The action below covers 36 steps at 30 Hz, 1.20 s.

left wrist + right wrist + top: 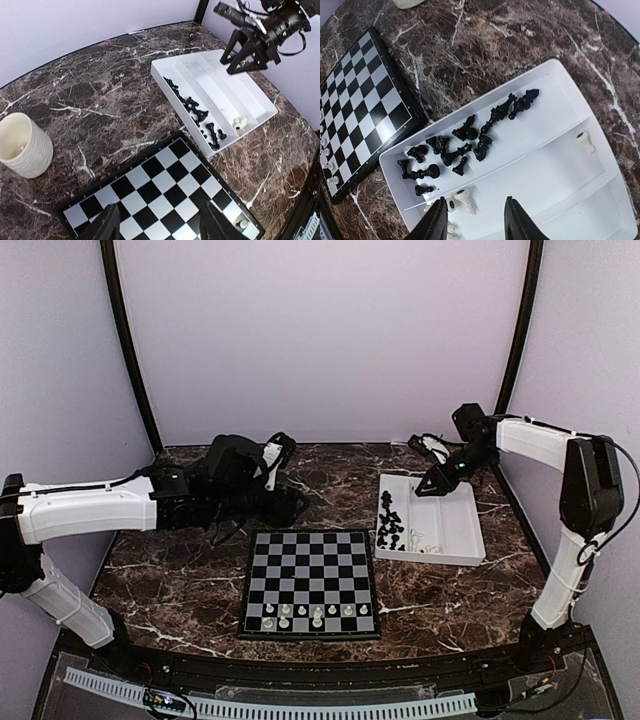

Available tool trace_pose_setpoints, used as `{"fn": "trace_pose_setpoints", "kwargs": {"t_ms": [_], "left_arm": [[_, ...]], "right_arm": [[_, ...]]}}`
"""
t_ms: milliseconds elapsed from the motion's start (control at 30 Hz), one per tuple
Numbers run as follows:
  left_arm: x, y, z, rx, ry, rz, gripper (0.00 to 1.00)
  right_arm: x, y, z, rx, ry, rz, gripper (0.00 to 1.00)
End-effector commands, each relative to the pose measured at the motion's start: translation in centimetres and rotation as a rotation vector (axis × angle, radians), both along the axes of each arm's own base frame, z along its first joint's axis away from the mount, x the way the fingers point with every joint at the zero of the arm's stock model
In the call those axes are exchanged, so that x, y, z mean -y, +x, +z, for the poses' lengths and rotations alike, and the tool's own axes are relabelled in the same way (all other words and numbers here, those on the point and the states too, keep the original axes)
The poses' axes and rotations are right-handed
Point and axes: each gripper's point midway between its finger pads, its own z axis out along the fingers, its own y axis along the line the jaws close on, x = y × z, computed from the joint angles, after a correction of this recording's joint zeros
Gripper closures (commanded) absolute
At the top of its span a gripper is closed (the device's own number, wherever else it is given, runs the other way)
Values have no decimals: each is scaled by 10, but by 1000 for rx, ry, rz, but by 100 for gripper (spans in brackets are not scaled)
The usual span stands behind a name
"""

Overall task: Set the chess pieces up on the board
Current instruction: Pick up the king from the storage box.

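Left hand (160,226) hangs over the board (150,192) with its fingers spread wide and nothing between them, you just see checks through the gap. Ahead of it and off to its left there's a ribbed cream cup (22,145) sitting on the marble table (100,90), clear of the board. A bunch of white chessmen (305,615) stands along the board edge farthest from that hand, the side by the arm bases. The other squares look bare from above. Right hand (474,222) is over the white tray (560,165), also open and holding nothing, with the tray floor visible between the fingers. The black pieces (465,145) are in a jumble in the compartment just ahead of its fingertips, the one on the board side of the tray. A few loose white pieces (461,200) sit in the middle compartment right at the fingertips, closer to the finger on the left of that view, though I can't tell if anything is touching. One more white piece (585,141) lies in the same compartment, ahead and well off to the hand's right. The tray lies just beside the board, which sits to this hand's left.
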Motion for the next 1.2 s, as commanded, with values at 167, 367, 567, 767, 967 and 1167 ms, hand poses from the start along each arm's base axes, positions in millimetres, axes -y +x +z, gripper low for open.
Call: {"fn": "trace_pose_setpoints", "kwargs": {"t_ms": [167,367,567,767,967,1167], "left_arm": [[44,37,28,21,-67,-87,43],[52,61,37,20,-91,-92,43],[52,72,35,7,-89,-95,43],[46,76,35,-3,-84,-79,43],[44,79,27,-20,-86,-63,43],[42,79,25,-26,-87,-53,43]], "right_arm": [[18,-30,-55,-147,-172,120,62],[20,-46,-73,-147,-232,215,65],[15,-66,-69,-22,-299,419,69],[6,-66,-75,96,-419,598,71],[2,-69,-82,138,-509,725,70],[-5,-68,-87,170,-556,801,69]]}}
